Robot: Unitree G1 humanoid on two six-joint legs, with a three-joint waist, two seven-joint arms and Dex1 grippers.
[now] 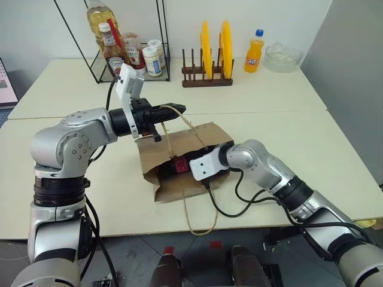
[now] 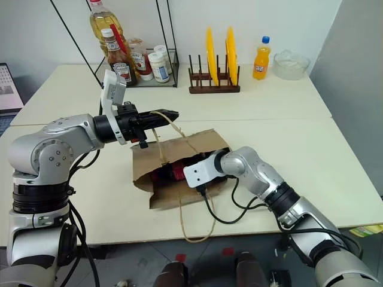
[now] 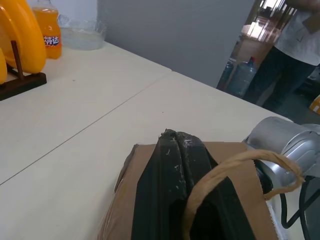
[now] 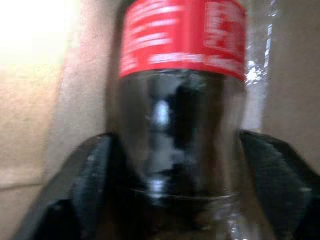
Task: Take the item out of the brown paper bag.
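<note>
Right gripper point(image 4: 175, 200): reached inside the mouth of the brown paper bag point(image 1: 197, 139); its two fingers point(image 4: 82, 185) stand apart on either side of the cola bottle point(image 4: 182, 90), whether pressing it I cannot tell.
Cola bottle: lying inside the bag, between those fingers, red label further in.
Left gripper point(image 1: 173, 110): above the bag's far edge, pinched closed on a cord handle point(image 3: 220, 175), lifting it.
Orange soda bottle point(image 1: 254, 51): well beyond the bag.

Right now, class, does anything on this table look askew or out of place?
The brown paper bag lies on its side, creased, its mouth lifted by one cord handle held in the left pincer. A cola bottle lies inside. Nothing is spilled.
</note>
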